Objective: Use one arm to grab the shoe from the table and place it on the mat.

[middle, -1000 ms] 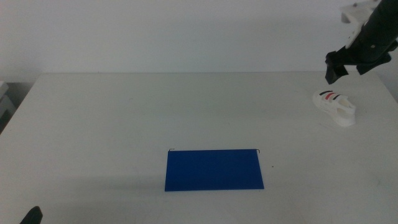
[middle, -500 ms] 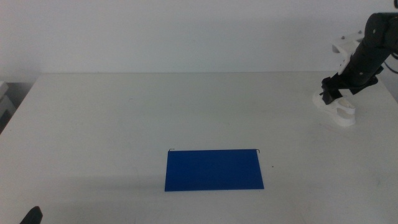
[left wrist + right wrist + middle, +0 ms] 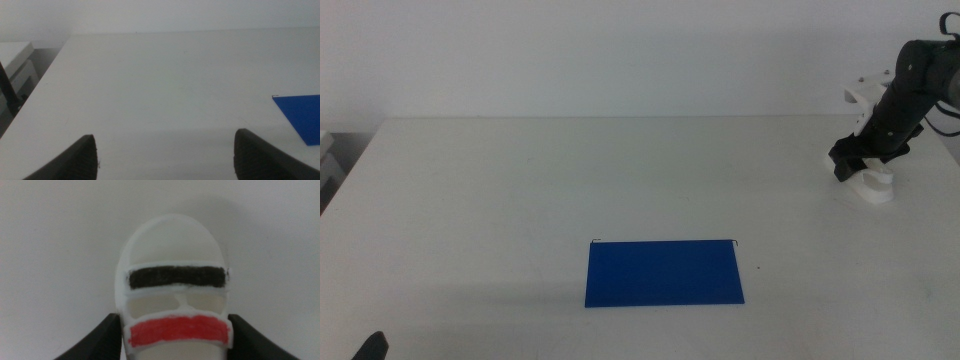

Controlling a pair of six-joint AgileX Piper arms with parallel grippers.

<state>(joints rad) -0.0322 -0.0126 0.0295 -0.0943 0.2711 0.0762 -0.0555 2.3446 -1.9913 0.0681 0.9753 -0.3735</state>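
The right gripper (image 3: 852,163) is set low over the shoe (image 3: 173,300) at the table's (image 3: 570,190) far right; jaws are closed astride it, evidently grasping it; the mat (image 3: 664,272) lies well apart.

right pincer (image 3: 853,160) hides shoe (image 3: 872,187) front; heel cut off.

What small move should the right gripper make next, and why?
Probably lift the small white shoe with black and red straps. The right gripper sits low over it with one jaw on each side, apparently gripping it. The flat blue mat lies far off; the left gripper waits.
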